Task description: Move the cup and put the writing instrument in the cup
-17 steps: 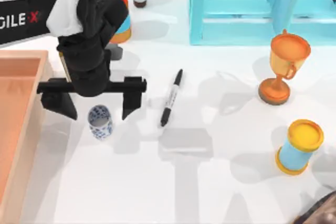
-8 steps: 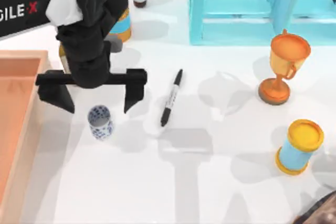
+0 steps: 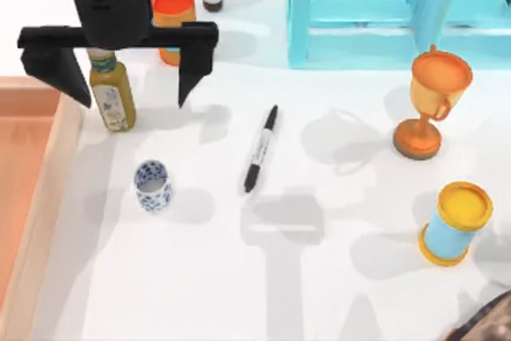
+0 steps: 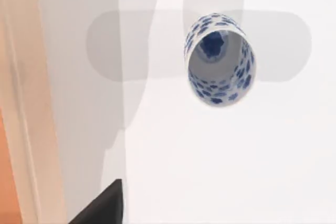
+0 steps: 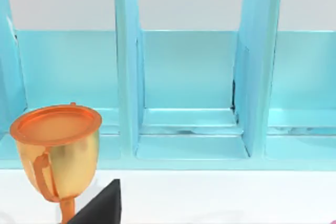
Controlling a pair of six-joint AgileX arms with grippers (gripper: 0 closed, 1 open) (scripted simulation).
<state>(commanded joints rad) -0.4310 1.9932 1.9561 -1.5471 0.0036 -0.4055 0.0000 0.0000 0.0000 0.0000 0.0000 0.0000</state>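
Hovering with fingers spread wide and holding nothing, the left gripper (image 3: 124, 81) is sitting high at the table's back left, above the olive bottle (image 3: 112, 97). The cup (image 3: 152, 186) is standing upright and untouched on the white table (image 3: 319, 293), the pen (image 3: 260, 149) lying near it on its right. A good pickup, I judge, means descending straight, straddling the cup evenly. The wooden tray (image 3: 32, 197) is crowding the left side; open room is lying toward the front and middle. The right arm is staying out near the orange goblet (image 5: 55, 150); I cannot tell its grip.
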